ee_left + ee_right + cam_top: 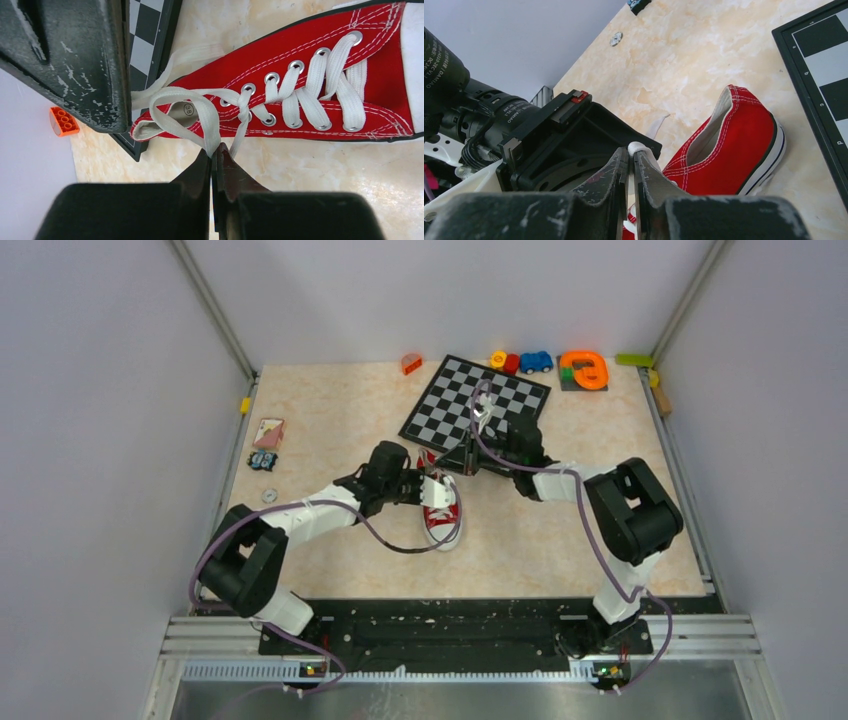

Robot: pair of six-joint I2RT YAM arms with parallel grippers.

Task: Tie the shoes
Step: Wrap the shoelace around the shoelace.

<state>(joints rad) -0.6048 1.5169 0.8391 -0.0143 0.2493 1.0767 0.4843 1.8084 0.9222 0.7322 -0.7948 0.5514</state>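
Clenching white laces (185, 97) of the red sneaker (310, 65): left end effector (214, 155) and right end effector (631, 155).

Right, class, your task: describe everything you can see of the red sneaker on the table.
The red sneaker is a low canvas shoe with white stitching, silver eyelets, white laces, a white toe cap and a white sole edge. It stands on its sole on the beige table, heel at the chessboard corner. The laces cross once above the top eyelets. The left gripper pinches one lace loop. Lace shows at the right gripper tips; grip unclear.
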